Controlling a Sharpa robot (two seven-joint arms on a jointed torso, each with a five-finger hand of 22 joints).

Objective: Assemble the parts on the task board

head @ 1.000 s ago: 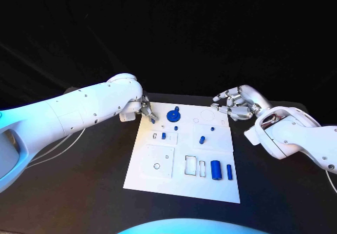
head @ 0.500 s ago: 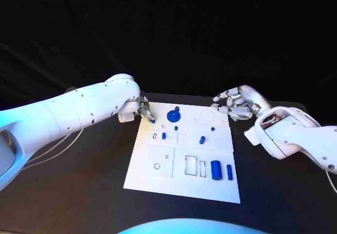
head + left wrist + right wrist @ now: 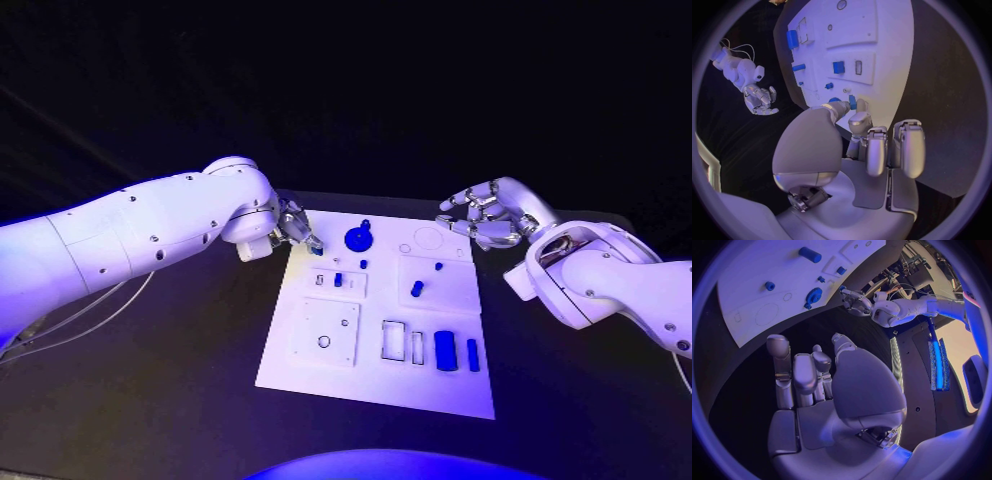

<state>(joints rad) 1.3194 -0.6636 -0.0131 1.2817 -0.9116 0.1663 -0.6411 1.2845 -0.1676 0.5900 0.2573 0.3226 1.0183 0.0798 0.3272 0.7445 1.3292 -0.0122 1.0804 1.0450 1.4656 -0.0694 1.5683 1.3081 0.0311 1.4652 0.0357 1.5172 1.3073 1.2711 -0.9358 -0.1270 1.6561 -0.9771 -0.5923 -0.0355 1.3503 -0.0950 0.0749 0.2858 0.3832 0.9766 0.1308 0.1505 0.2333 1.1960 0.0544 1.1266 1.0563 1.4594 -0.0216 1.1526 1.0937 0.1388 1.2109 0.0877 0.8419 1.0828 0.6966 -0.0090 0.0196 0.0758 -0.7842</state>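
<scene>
Head view: flat white task board [image 3: 378, 372], small blue cylindrical parts [image 3: 446, 348].

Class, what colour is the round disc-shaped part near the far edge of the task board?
Blue; the disc-shaped part shows best in the head view.
</scene>
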